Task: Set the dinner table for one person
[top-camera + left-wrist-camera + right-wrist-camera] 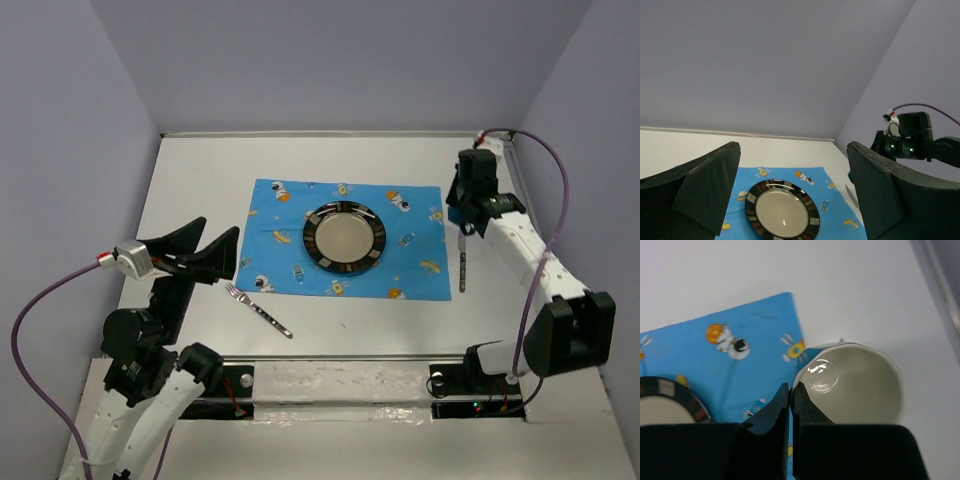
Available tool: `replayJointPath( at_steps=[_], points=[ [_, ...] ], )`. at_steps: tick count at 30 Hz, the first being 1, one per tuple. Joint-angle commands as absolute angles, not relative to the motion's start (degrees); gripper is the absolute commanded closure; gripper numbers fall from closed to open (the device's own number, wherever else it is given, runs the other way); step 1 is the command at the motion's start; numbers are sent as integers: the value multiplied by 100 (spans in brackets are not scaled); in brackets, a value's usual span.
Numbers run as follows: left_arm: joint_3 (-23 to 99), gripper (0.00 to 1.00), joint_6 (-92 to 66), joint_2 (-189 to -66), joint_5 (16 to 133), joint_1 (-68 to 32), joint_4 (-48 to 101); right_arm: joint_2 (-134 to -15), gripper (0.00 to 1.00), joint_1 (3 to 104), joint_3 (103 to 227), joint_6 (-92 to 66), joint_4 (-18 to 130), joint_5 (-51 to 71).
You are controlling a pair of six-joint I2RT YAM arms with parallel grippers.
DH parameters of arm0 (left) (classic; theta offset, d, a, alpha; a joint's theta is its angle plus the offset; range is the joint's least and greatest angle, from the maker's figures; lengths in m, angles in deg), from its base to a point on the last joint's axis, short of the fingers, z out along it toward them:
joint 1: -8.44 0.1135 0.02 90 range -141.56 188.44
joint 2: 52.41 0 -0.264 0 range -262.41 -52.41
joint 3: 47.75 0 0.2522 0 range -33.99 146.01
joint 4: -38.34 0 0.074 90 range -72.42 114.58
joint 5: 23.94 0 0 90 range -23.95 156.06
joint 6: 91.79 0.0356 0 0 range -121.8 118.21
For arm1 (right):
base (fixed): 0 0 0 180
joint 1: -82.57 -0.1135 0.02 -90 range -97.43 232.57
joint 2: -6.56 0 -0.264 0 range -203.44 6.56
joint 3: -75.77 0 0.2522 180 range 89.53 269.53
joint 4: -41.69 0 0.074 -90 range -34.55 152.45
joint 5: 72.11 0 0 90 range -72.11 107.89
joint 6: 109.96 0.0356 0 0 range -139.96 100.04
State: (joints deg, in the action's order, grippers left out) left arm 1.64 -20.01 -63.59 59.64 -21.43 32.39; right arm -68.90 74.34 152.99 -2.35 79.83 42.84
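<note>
Table (200, 180): white, spans the view beneath everything.
Mat (280, 215): blue, centred, plate (344, 238) on it.
Cup (860, 385): blue, by the mat's far right corner.
Right claw (791, 395): pinching the cup's rim; set it down upright beyond the knife (462, 265), then release.
Left claw (220, 232): wide, empty, above the fork (258, 308).

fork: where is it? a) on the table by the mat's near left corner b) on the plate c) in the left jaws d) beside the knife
a: the fork lies on the white table at the near left corner of the mat, with nothing gripping it.
</note>
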Motion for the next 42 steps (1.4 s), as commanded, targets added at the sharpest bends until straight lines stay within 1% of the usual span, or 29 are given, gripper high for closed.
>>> replayJointPath(
  at_steps=[1,2,7,10,15,23,24,25,27,28,30,31,34,35,38,39,42],
  points=[
    [310,1,-1876,-6586,5990,-2039,3442,-7841,100,7158,16422,-913,7268,3776],
    [310,1,-1867,-6612,5999,-2021,3442,-8235,100,7097,16589,-967,7276,3592],
    [310,1,-1867,-6814,6008,-1933,3433,-9168,100,7097,17555,-1195,7320,3222],
    [310,1,-1858,-6937,6052,-1889,3442,-9669,100,7097,17864,-1275,7373,3020],
    [301,1,-1867,-7131,6113,-1801,3442,-10145,100,7097,18339,-1406,7426,2905],
    [301,1,-1876,-7184,6140,-1713,3451,-10462,99,7097,18445,-1398,7566,2914],
    [301,1,-1876,-7193,6140,-1722,3451,-10489,95,7097,18445,-1407,7575,2914],
    [301,1,-1876,-7184,6148,-1714,3451,-10498,86,7097,18436,-1398,7593,2940],
    [292,1,-1867,-7166,6148,-1714,3451,-10489,79,7097,18445,-1363,7654,3036],
    [292,1,-1876,-7158,6140,-1713,3451,-10463,65,7097,18462,-1319,7750,3089],
    [292,1,-1867,-7149,6140,-1713,3451,-10384,51,7097,18541,-1284,7856,3309],
    [292,1,-1884,-7140,6148,-1713,3442,-10244,38,7097,18542,-1258,7900,3379],
    [292,1,-1893,-7096,6175,-1713,3468,-9893,36,7097,18305,-1126,8050,3818],
    [292,1,-1893,-7070,6192,-1713,3469,-9569,37,7097,18148,-978,8076,3932],
    [301,1,-1902,-6973,6219,-1731,3477,-8970,39,7097,17235,-478,8068,4267],
    [301,1,-1911,-6938,6219,-1748,3477,-8559,40,7097,16962,-301,8050,4293],
    [301,1,-1893,-6798,6184,-1845,3477,-7775,49,7315,15393,244,7761,4408]
  ],
)
